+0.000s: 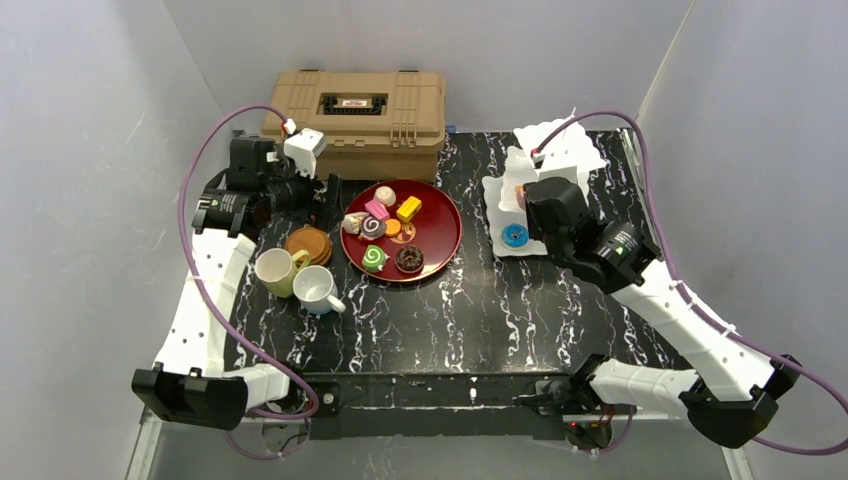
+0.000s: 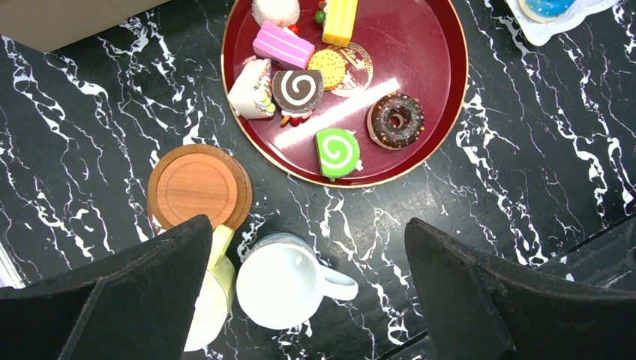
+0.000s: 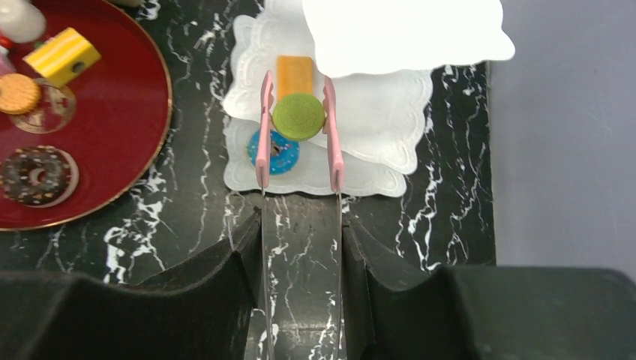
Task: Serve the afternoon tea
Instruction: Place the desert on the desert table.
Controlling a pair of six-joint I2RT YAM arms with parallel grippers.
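right gripper (image 3: 301, 236) | clamped on tongs (image 3: 263, 127) | green pastry (image 3: 298, 116) between their tips

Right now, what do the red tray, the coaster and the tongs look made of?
The red tray looks like glossy lacquer or plastic, I cannot tell which; a bright streak reflects off it and its rim is gold. The coaster looks like matte wood, with grain and turned rings showing. The tongs have shiny metal blades with matte pink tips, probably silicone or plastic.

Black marble table (image 1: 500, 315) with white veining. Plain pale grey walls (image 1: 90, 100) box it in at left, far and right edges. Soft, even light.
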